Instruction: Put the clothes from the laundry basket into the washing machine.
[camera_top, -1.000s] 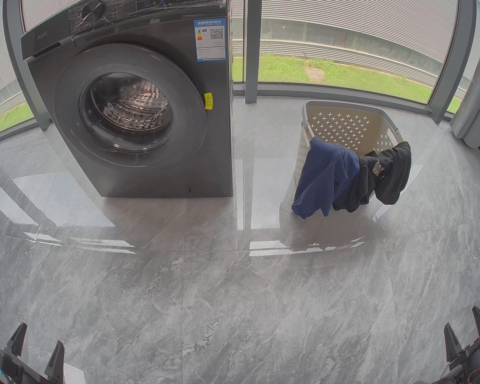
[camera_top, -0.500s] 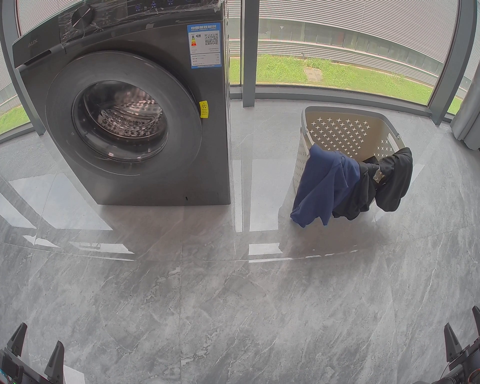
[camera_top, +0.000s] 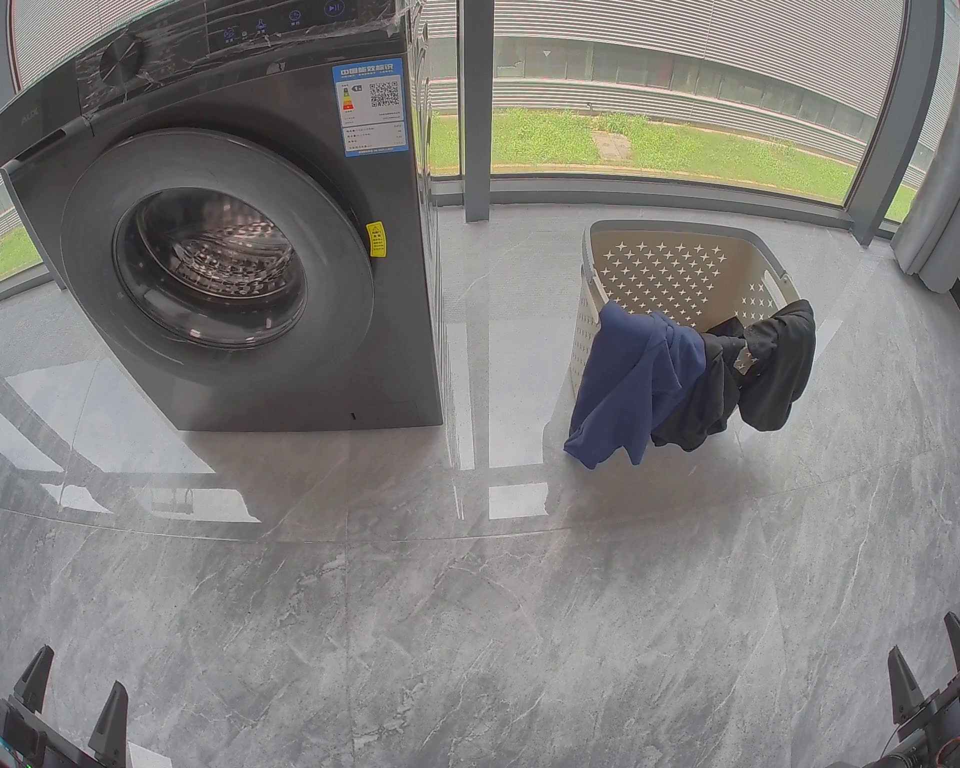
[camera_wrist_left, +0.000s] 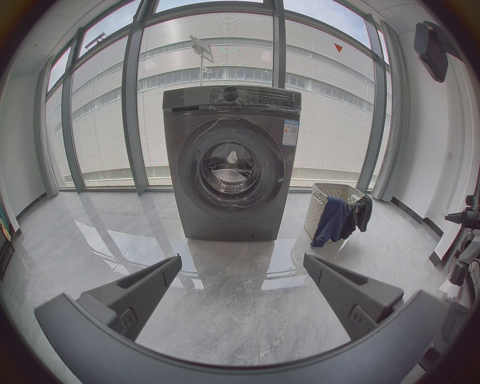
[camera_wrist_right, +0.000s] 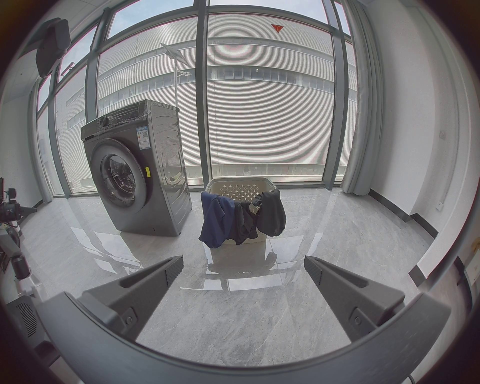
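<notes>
- Washing machine (camera_top: 230, 240): stands on the grey tiled floor (camera_top: 480, 620), far left, against the window wall. The drum is visible at its round front.
- Laundry basket (camera_top: 684, 229): stands on the floor to the right of the machine, well apart from it.
- Blue garment (camera_top: 630, 385): hangs over the basket's near rim, draped down the outside.
- Black garment (camera_top: 765, 365): hangs over the same rim, just right of the blue one and touching it.
- Left gripper (camera_wrist_left: 241, 257): near left, low, well apart from the basket; fingers spread wide, holding nothing.
- Right gripper (camera_wrist_right: 243, 258): near right, low; fingers spread wide, holding nothing.
</notes>
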